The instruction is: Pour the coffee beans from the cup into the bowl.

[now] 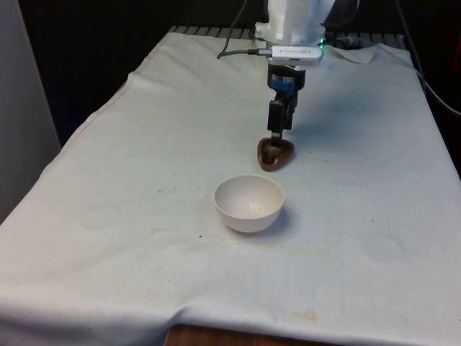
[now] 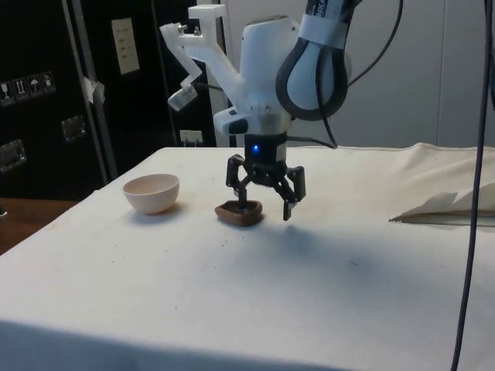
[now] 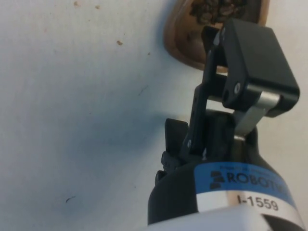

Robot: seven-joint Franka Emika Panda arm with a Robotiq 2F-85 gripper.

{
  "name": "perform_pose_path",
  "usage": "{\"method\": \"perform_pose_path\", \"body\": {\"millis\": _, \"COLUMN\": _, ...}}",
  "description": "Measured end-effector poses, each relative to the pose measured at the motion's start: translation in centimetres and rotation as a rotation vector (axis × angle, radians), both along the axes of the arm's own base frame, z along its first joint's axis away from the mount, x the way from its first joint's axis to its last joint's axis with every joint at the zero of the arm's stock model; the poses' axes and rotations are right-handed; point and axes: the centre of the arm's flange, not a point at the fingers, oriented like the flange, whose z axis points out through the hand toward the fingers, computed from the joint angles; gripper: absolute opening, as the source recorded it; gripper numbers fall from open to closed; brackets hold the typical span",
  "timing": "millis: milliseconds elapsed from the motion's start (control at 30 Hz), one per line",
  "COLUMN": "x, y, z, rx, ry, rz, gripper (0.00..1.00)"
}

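Note:
A low brown cup (image 1: 276, 154) with dark coffee beans (image 3: 216, 9) inside stands on the white cloth. The pale empty bowl (image 1: 248, 203) sits a short way from it, toward the table's front edge. My gripper (image 2: 264, 199) hangs just over the cup (image 2: 240, 212) and is open. In the side view one finger (image 2: 234, 184) reaches down at the cup's rim on the side away from the bowl, while the other stands clear of the cup. The wrist view has a black finger (image 3: 250, 67) partly covering the cup (image 3: 180, 38). Nothing is held.
White cloth (image 1: 130, 216) covers the whole table, with a few small brown specks and stains near the bowl. A folded ridge of cloth (image 2: 441, 207) lies toward the robot's end. Cables (image 1: 432, 86) hang at the front view's right.

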Motion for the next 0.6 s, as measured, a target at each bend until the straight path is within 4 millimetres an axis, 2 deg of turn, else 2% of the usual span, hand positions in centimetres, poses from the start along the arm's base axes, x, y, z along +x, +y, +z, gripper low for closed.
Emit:
{"method": "perform_pose_path", "body": {"millis": 67, "x": -0.04, "y": 0.20, "z": -0.03, "rx": 0.001, "ry": 0.001, "rz": 0.004, "gripper": 0.99}}
{"method": "perform_pose_path", "body": {"millis": 133, "x": -0.04, "y": 0.25, "z": -0.03, "rx": 0.001, "ry": 0.001, "rz": 0.005, "gripper": 0.90}}
{"method": "perform_pose_path", "body": {"millis": 200, "x": -0.09, "y": 0.30, "z": -0.06, "rx": 0.001, "ry": 0.002, "rz": 0.007, "gripper": 0.68}}
{"method": "perform_pose_path", "body": {"millis": 233, "x": -0.09, "y": 0.30, "z": -0.06, "rx": 0.001, "ry": 0.002, "rz": 0.007, "gripper": 0.63}}
{"method": "perform_pose_path", "body": {"millis": 267, "x": -0.09, "y": 0.35, "z": -0.06, "rx": 0.002, "ry": 0.002, "rz": 0.008, "gripper": 0.63}}
{"method": "perform_pose_path", "body": {"millis": 300, "x": -0.09, "y": 0.35, "z": -0.06, "rx": 0.002, "ry": 0.002, "rz": 0.008, "gripper": 0.58}}
{"method": "perform_pose_path", "body": {"millis": 433, "x": -0.09, "y": 0.40, "z": -0.06, "rx": 0.002, "ry": 0.002, "rz": 0.009, "gripper": 0.35}}
{"method": "perform_pose_path", "body": {"millis": 467, "x": -0.09, "y": 0.40, "z": -0.06, "rx": 0.002, "ry": 0.002, "rz": 0.009, "gripper": 0.25}}
{"method": "perform_pose_path", "body": {"millis": 500, "x": -0.09, "y": 0.40, "z": -0.06, "rx": 0.002, "ry": 0.002, "rz": 0.009, "gripper": 0.20}}
{"method": "perform_pose_path", "body": {"millis": 533, "x": -0.09, "y": 0.40, "z": -0.06, "rx": 0.002, "ry": 0.002, "rz": 0.009, "gripper": 0.20}}
{"method": "perform_pose_path", "body": {"millis": 600, "x": -0.07, "y": 0.45, "z": -0.02, "rx": 0.002, "ry": 0.001, "rz": 0.010, "gripper": 0.09}}
